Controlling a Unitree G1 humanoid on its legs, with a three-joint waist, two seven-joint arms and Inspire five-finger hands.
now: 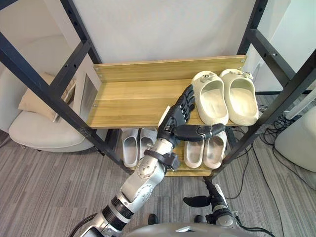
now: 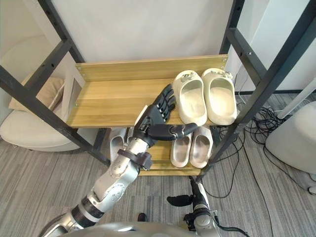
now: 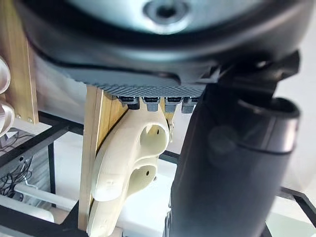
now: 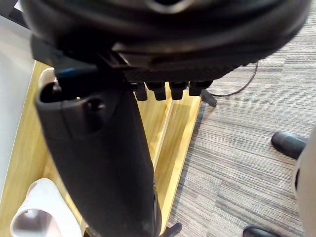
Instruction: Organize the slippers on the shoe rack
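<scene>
Left eye view: my left robot hand lies released, fingers straight, just beside the cream slippers on the upper shelf. Placement looks finished; next I should withdraw without dragging them askew.

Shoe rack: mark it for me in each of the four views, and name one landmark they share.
Left eye view: shoe rack in the centre, wooden shelves in a black frame.
Right eye view: again central.
Left wrist view: its wood seen edge-on, against the cream slippers.
Right wrist view: its wood beside the grey carpet.
Shared landmark: the cream slippers on the upper shelf's right end, in both eye views and the left wrist view.
</scene>
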